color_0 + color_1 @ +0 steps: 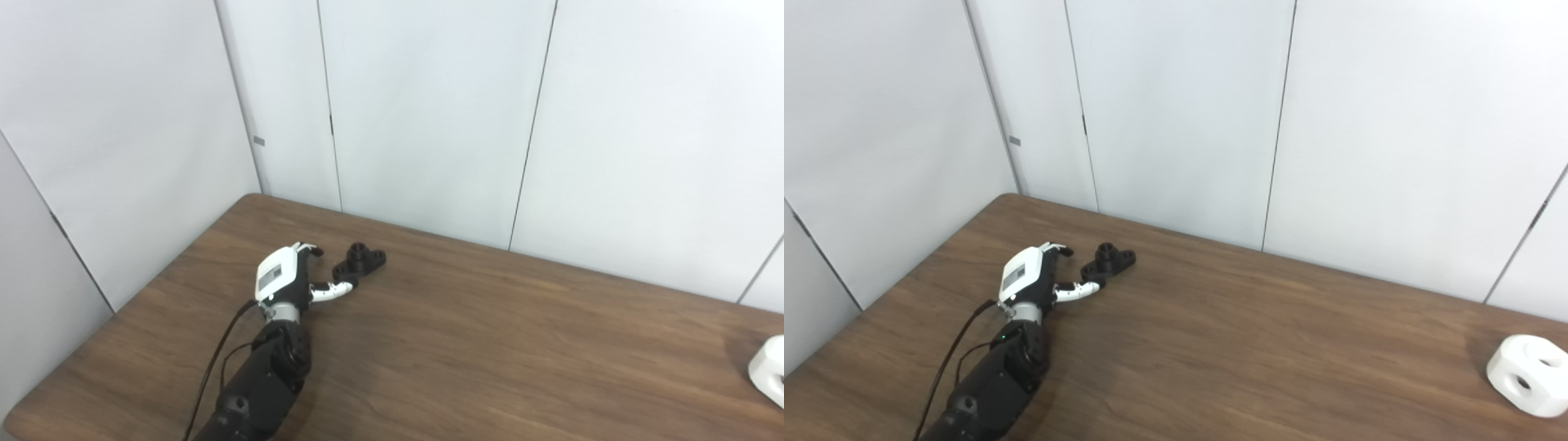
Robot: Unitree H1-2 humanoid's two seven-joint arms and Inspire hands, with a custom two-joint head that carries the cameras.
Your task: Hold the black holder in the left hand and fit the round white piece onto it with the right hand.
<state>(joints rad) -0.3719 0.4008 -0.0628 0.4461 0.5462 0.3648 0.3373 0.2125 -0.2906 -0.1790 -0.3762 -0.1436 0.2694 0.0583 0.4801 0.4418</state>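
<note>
While on the table [490, 343] — left hand [283, 277] beside black holder [360, 260].

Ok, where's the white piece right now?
The white piece lies on the table at its far right edge, well apart from the black holder beside the left hand.

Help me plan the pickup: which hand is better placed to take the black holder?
Left. The left hand is open right beside the black holder, fingers nearly touching it; the right hand is out of view.
</note>
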